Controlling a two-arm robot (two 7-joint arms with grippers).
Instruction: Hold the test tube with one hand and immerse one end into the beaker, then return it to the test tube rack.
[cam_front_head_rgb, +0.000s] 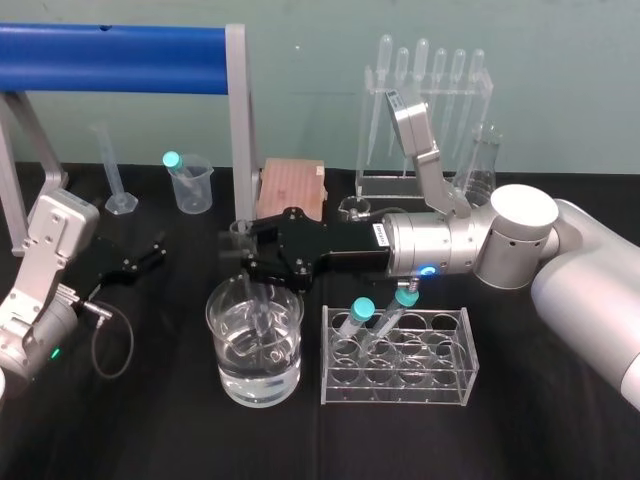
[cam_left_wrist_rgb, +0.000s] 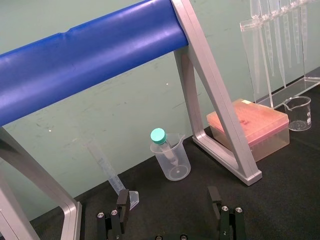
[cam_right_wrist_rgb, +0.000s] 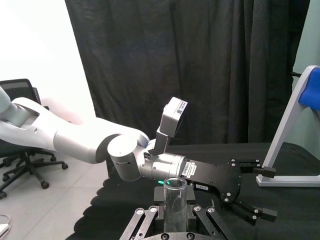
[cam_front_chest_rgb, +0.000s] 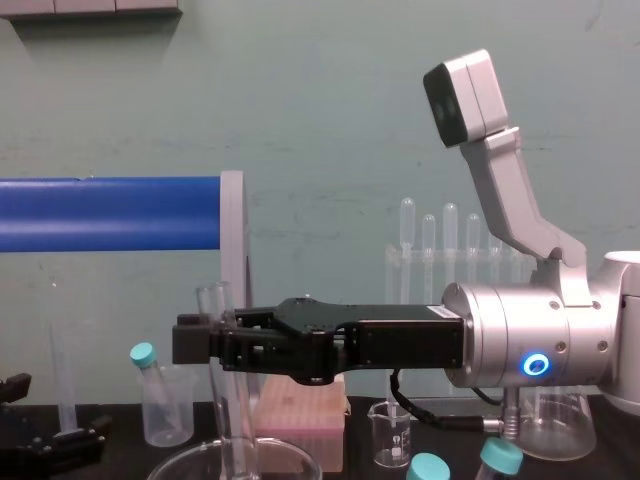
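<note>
Overhead, the right gripper (cam_front_head_rgb: 243, 252) hung above the beaker (cam_front_head_rgb: 222, 372), fingers clamped on the test tube (cam_front_chest_rgb: 226, 410) near its top, w/ the flared rim poking up past them. The tube leaned a bit, lower end down inside the beaker, closer to the far rim. The rack (cam_front_head_rgb: 452, 388) sat just beside the beaker's right edge, narrow gap btwn. The table (cam_front_head_rgb: 150, 430) in front was bare. The left gripper (cam_left_wrist_rgb: 170, 212) lay well apart to the left, fingers spread, holding nothing.
</note>
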